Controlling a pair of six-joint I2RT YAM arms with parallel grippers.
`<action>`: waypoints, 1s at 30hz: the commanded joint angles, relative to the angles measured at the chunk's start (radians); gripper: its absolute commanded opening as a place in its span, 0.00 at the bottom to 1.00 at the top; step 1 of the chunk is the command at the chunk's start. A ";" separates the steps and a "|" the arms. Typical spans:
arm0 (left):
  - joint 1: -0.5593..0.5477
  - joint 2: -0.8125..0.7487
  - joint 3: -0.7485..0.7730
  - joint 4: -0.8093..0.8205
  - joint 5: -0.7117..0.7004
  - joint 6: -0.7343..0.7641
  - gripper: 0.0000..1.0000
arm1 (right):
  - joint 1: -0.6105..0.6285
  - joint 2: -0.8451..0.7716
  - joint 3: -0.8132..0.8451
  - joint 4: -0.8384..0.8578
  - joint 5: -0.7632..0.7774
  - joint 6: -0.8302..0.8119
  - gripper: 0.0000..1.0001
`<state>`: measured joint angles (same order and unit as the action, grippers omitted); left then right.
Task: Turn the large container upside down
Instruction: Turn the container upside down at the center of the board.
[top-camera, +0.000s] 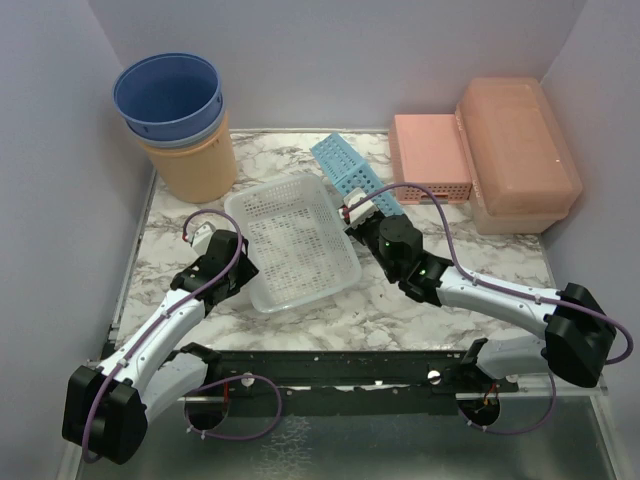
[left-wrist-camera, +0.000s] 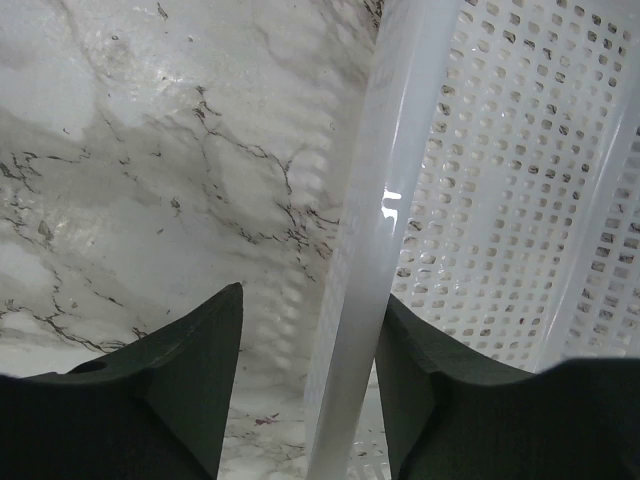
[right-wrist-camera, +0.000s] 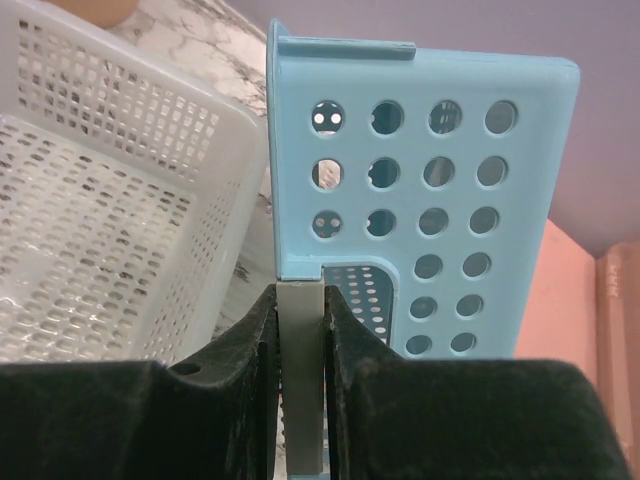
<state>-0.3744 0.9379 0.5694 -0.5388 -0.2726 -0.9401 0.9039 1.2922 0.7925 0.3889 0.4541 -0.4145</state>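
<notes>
Top external view shows the container (top-camera: 520, 140) at the far right corner, lid upward, long axis running near to far, well apart from both arms. It looks light, stiff and smooth, so I would grip under the lid lip at both short ends. The left gripper (left-wrist-camera: 312, 310) stands spread astride the white basket (left-wrist-camera: 520, 200) rim; right gripper (right-wrist-camera: 298, 300) pinches the blue basket (right-wrist-camera: 430, 170) edge

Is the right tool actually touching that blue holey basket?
Touching. The right wrist view shows the right tool shut on the edge of the blue basket, with no gap on either side.
</notes>
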 joint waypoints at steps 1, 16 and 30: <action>-0.001 -0.002 -0.028 0.007 0.028 0.014 0.53 | -0.003 0.067 0.032 0.092 0.045 -0.135 0.01; -0.001 -0.036 -0.028 -0.031 0.069 0.020 0.37 | -0.098 0.327 0.094 0.276 -0.122 -0.344 0.01; -0.001 -0.115 -0.039 -0.063 0.044 -0.045 0.36 | -0.172 0.464 0.166 0.261 -0.268 -0.350 0.01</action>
<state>-0.3752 0.8593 0.5423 -0.5770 -0.2214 -0.9489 0.7464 1.7111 0.9283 0.6418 0.2646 -0.7761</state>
